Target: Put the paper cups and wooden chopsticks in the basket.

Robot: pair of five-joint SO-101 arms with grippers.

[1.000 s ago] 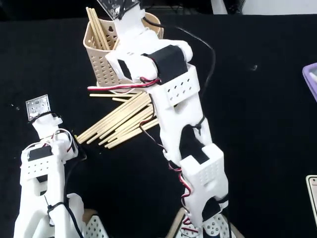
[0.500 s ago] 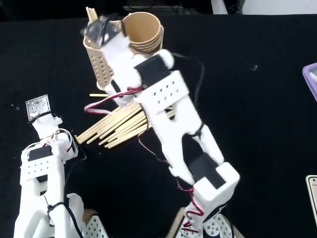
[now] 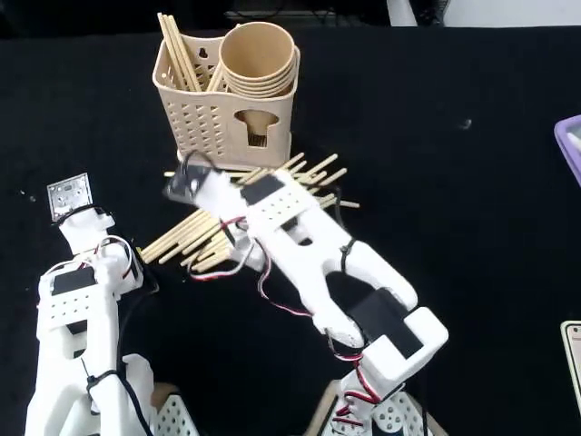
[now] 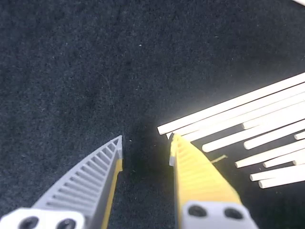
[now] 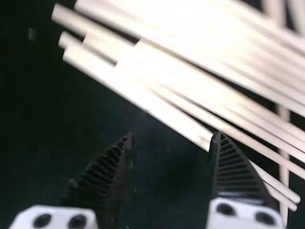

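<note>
Black cloth-covered bench carried a beige perforated plastic basket, upright near the far edge. A nested stack of brown paper cups sat inside it on one side. A few pale wooden chopsticks stood tilted in the other side, sticking out above the rim. A loose pile of chopsticks lay flat on the bench just in front of the basket, as a fanned bundle on the left arm's side. A few scattered sticks lay at the basket's foot.

White right arm stretched from its base across the pile, wrist low over the sticks. Right claw was spread wide, with nothing between its black ribbed fingers. The sticks ran diagonally just past the tips. One tip overlapped the nearest stick — contact could not be told.

White left arm sat folded at the near left of the bench, well apart from the basket. Left claw was spread too — grey ribbed finger and yellow finger apart, holding nothing, tips low over the black cloth. Cut ends of the loose chopsticks lay just beside the yellow finger's tip.

A purple object sat at the bench's right edge, well apart from the basket and the sticks.
</note>
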